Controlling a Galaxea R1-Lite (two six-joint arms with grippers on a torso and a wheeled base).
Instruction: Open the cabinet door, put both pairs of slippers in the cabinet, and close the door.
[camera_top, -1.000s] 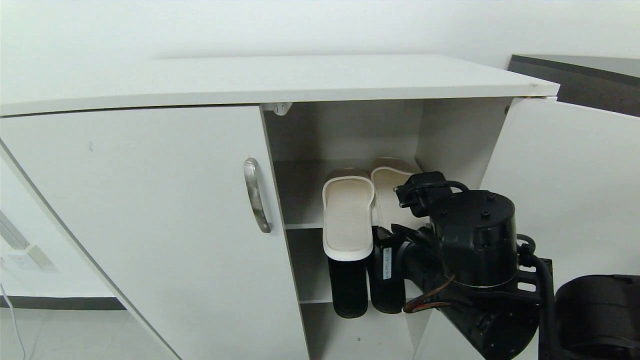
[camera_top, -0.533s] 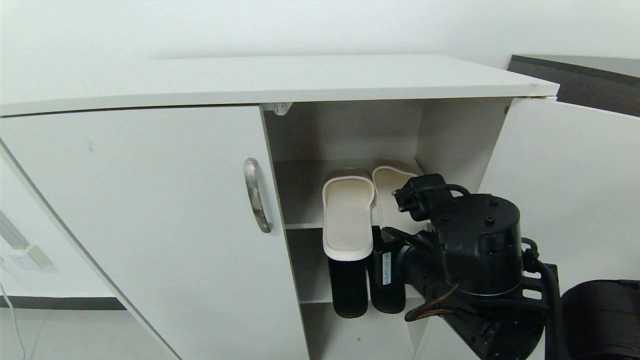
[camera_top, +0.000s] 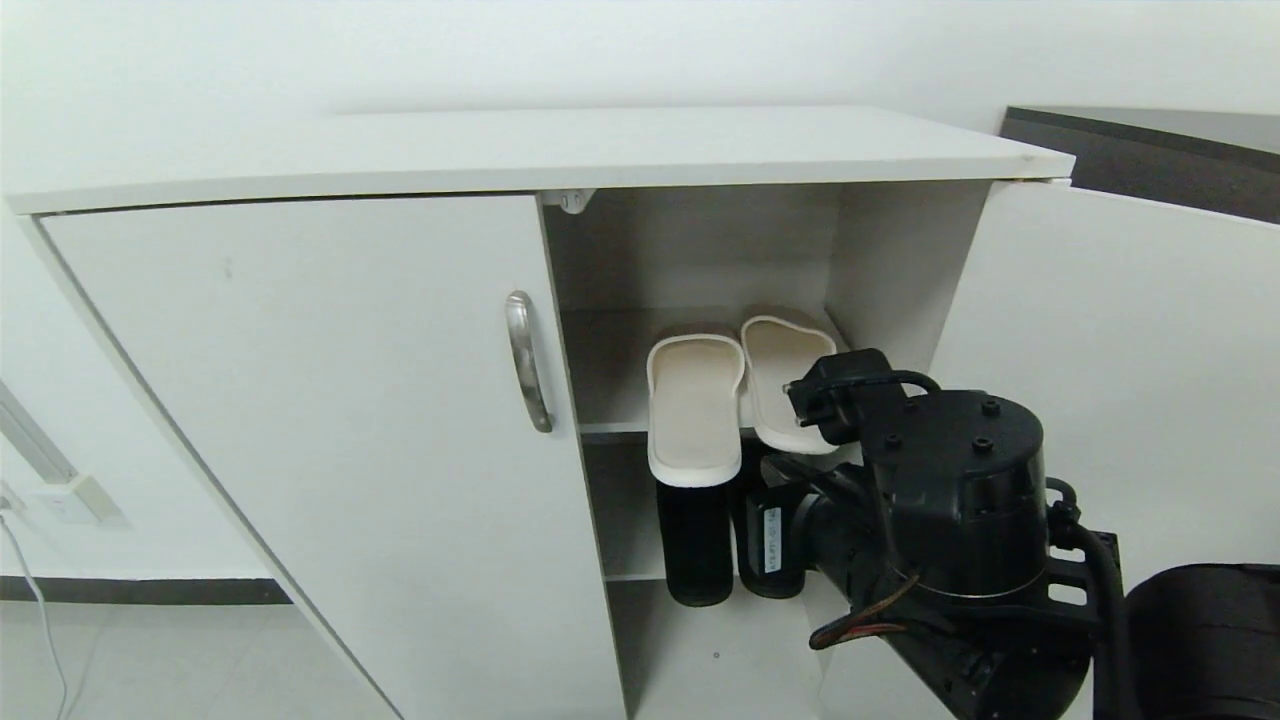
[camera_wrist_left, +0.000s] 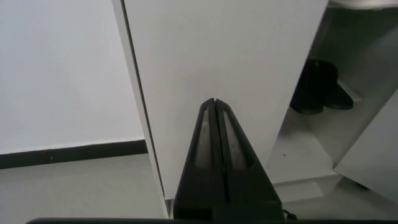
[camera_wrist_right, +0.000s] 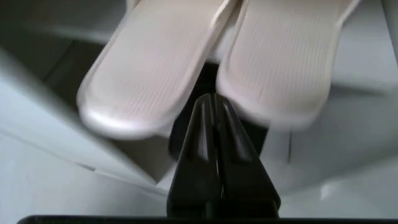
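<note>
A pair of white slippers (camera_top: 695, 410) lies on the cabinet's upper shelf (camera_top: 610, 370), heels jutting over its front edge. Below them a pair of black slippers (camera_top: 695, 545) stands on the middle shelf, also seen in the left wrist view (camera_wrist_left: 320, 93). The right door (camera_top: 1120, 350) is swung wide open; the left door (camera_top: 300, 400) is closed. My right arm (camera_top: 950, 490) is just in front of the opening. Its gripper (camera_wrist_right: 214, 98) is shut on nothing, tips just short of the white slippers' heels (camera_wrist_right: 155, 74). My left gripper (camera_wrist_left: 214, 101) is shut and empty, facing the closed left door (camera_wrist_left: 217, 50).
The closed door carries a metal handle (camera_top: 527, 360). The cabinet's bottom shelf (camera_top: 700, 660) is bare. A wall socket (camera_top: 75, 500) with a cable sits low on the left, above open floor (camera_wrist_left: 74, 186).
The head camera has shifted, so the cabinet sits a little to the right and farther off. The right arm has drawn slightly back from the white slippers.
</note>
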